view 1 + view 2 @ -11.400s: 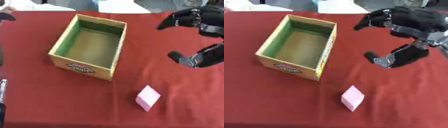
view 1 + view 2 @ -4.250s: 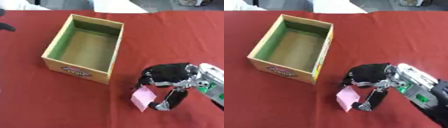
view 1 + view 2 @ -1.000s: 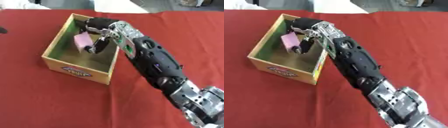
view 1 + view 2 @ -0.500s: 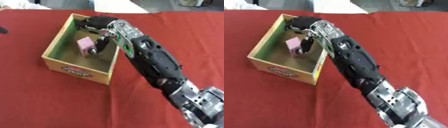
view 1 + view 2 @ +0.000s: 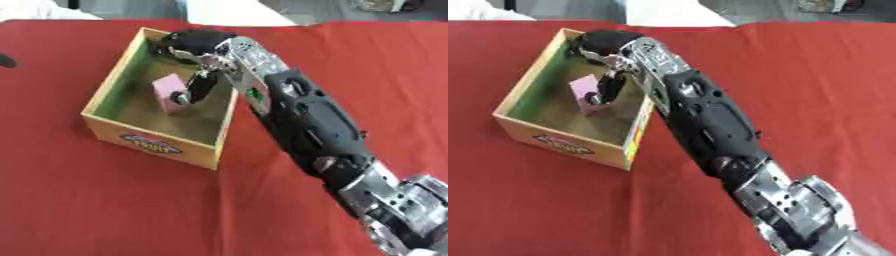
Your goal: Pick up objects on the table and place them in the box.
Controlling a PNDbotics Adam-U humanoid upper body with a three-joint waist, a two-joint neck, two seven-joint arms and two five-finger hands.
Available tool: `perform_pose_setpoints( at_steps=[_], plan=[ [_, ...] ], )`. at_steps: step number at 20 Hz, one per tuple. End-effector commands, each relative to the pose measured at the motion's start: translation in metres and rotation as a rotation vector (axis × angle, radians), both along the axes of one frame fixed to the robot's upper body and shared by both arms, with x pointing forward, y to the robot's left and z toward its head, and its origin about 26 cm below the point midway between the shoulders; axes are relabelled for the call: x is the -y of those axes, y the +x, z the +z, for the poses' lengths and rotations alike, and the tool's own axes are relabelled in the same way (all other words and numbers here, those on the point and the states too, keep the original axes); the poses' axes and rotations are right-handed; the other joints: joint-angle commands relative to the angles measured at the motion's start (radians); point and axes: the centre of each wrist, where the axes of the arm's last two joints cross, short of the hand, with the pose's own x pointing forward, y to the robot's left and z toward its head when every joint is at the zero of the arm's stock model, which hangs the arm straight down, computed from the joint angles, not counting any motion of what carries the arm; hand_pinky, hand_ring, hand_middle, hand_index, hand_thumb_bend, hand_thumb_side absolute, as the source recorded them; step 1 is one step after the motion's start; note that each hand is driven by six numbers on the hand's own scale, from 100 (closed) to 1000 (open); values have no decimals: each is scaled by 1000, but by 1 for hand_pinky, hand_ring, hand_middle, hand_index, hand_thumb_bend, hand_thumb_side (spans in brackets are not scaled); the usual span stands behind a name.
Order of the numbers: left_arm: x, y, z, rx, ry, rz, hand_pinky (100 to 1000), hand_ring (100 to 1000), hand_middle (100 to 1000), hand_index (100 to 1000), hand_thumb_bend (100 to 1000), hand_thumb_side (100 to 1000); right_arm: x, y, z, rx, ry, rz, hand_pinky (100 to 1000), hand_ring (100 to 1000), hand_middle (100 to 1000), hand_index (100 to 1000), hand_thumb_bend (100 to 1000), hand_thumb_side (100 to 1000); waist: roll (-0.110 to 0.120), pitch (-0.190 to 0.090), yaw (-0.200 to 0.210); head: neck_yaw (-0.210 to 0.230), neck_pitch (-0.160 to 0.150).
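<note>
1. I'm reaching my right hand (image 5: pixel 197 47) over the far end of the box (image 5: pixel 112 135), the arm stretching diagonally across the red tablecloth (image 5: pixel 79 200) from the lower right.
2. The pink block (image 5: pixel 167 93) is sitting inside the box, just below my fingers and right against the thumb (image 5: pixel 196 88), which is hanging down beside it.
3. I'm reading the hand as released: the fingers are arching above the block and not closing round it, and the block looks to be resting on the box floor. Whether the thumb is actually touching it, I cannot tell.
4. The block looks small, light and stiff, with flat faces. If I needed it again, I'd be pinching it across two opposite flat sides from above; it is leaning a little, so it may tip if nudged.
5. Around the hand, the box walls are the thing to watch: the far wall sits just under my knuckles and the right-hand wall runs close along my wrist. Lifting straight up looks the safest way out, since a sideways pull could drag the box.
6. I'm seeing no other loose objects on the cloth around the arm in these views. Only a fingertip of my left hand is showing, at the left edge.
</note>
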Motion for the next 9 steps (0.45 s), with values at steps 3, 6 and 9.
perform_pose_setpoints(
  at_steps=[3, 6, 9],
  plan=[
    [-2, -3, 6, 19, 9, 1, 546, 751, 615, 730, 100, 725, 12, -17, 47, 122, 97, 33, 918, 841, 808, 912, 144, 333, 9, -28, -5, 6, -3],
    [-3, -3, 5, 18, 8, 8, 546, 751, 615, 730, 100, 724, 26, -35, 73, 199, 149, 55, 906, 824, 782, 891, 100, 329, 10, -34, -10, 16, 1],
    [-4, -4, 4, 16, 8, 14, 546, 751, 615, 730, 100, 723, 45, -56, 95, 270, 204, 72, 891, 803, 764, 870, 100, 365, 11, -38, -16, 27, 5]
  ],
)
